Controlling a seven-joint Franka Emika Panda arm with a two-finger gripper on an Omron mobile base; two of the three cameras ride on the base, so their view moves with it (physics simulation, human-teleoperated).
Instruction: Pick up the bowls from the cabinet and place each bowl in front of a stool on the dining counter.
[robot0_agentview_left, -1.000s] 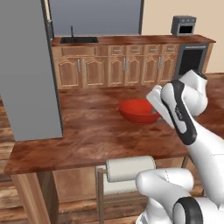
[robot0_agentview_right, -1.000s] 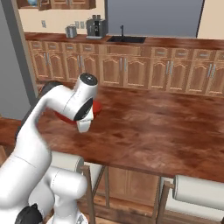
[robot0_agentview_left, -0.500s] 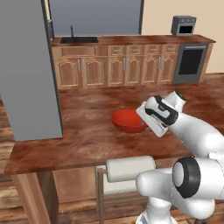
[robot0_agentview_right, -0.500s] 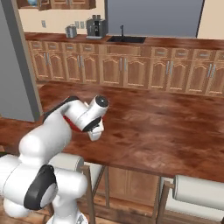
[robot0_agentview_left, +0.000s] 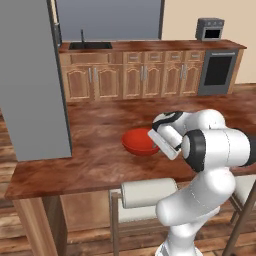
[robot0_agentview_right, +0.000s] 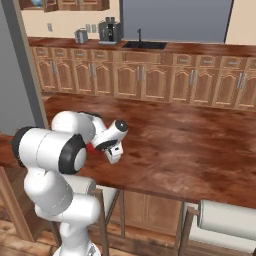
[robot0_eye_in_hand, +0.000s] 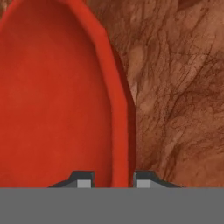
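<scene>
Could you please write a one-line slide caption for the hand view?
Tool shut on the rim of the red bowl, above the wood counter.

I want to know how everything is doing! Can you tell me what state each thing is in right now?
red bowl: upright, on the dining counter, rim pinched by the gripper.
gripper: shut on the bowl's rim, one finger inside, one outside.
dining counter: holds the bowl.
stool: at the counter's near edge, below the bowl.
base cabinets: doors shut.
oven: door shut.
</scene>
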